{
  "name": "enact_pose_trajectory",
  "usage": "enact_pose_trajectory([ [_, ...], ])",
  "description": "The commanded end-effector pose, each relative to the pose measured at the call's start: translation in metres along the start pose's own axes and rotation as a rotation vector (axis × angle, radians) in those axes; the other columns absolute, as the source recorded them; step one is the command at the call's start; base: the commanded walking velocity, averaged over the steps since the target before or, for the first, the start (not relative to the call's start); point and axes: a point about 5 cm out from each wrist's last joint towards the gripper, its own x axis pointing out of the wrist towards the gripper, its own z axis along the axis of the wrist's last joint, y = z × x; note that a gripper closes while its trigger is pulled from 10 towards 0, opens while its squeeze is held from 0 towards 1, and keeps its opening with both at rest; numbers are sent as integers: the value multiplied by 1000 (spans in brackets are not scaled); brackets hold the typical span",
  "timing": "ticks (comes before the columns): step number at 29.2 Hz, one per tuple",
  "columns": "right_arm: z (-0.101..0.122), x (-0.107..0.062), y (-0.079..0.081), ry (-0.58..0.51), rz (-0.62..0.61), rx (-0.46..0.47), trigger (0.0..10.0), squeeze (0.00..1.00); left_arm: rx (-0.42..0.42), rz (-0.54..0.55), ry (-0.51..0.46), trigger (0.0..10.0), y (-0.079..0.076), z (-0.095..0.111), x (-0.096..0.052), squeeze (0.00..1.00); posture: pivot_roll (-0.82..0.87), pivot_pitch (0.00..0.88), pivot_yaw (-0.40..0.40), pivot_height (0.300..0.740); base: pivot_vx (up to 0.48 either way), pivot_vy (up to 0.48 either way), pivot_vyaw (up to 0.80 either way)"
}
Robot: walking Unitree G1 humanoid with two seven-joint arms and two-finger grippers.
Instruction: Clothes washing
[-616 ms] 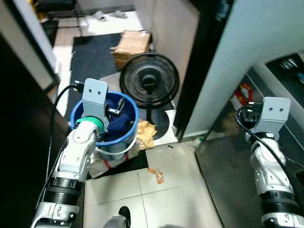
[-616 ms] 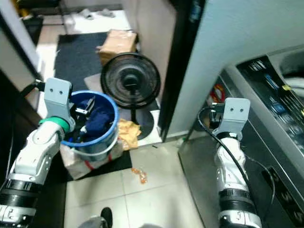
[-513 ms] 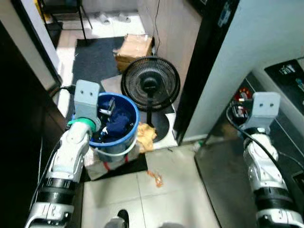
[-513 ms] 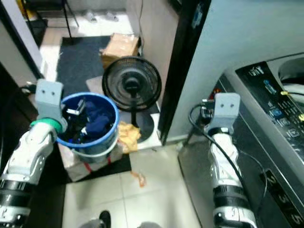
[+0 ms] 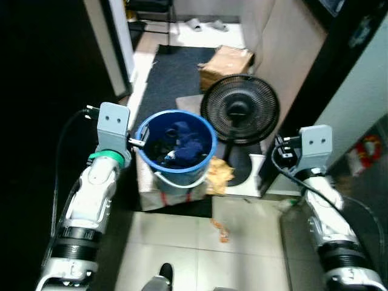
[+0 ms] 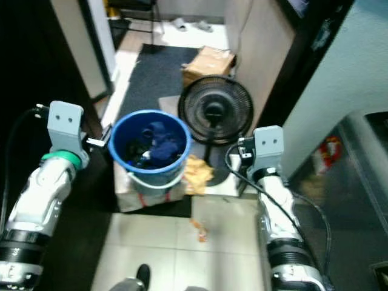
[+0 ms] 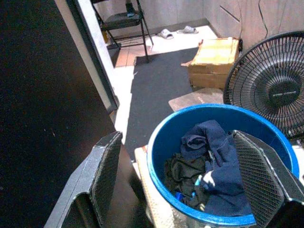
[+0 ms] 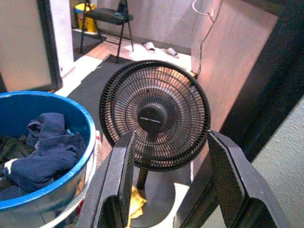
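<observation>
Floor [image 5: 182,254] tiles run under me, pale and bare save for a small orange scrap, with a dark mat [image 5: 173,70] beyond leading toward the lit doorway. Next in size is the black pedestal fan [image 5: 240,109], standing just beside the laundry and facing up at me; it crowds the path on my right side, which is likely why my right arm is held back rather than reaching.

Then the blue bucket [image 5: 175,148], the thing this job turns on. It sits raised on a low wrapped box [image 5: 159,195], so its rim comes nearer my reach, and its white handle hangs down the front. Inside lies the clothes [image 7: 211,164], dark navy and black, heaped loosely and not yet lifted out. A crumpled yellow cloth [image 5: 219,176] lies on the floor between the bucket and the fan's base.

My left gripper [image 7: 183,175] is spread wide beside the bucket, both fingers to the left of it and above its rim, pointing level past it, not placed to take either the rim or a garment. My right gripper [image 8: 171,178] is spread too, empty, pointing at the fan and well apart from the bucket.
</observation>
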Motion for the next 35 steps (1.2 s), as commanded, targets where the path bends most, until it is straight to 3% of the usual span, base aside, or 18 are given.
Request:
enact_pose_trajectory([
  [1,3,4,3,-12,9,22,10000,0,16,22,27,10000,6,-9,-3,0,11,50,-15,740,0,0,688],
  [5,7,16,17,-17,73,34,10000,0,12,62,7,10000,10,-6,-5,0,40,58,-52,740,0,0,681],
  [15,8,16,21,-30,82,44,10000,0,13,80,13,10000,14,-9,-5,0,29,66,-43,740,0,0,658],
  [19,8,14,16,-37,47,118,10000,0,8,75,10,10000,13,-9,-4,0,17,67,-34,740,0,0,0],
  [28,3,11,10,-26,22,146,10000,0,-10,48,2,10000,4,-8,0,0,-1,70,-17,740,322,342,0],
  [35,2,10,9,-22,15,153,10000,0,-10,42,1,10000,3,-8,1,0,0,73,-13,740,337,342,-779],
])
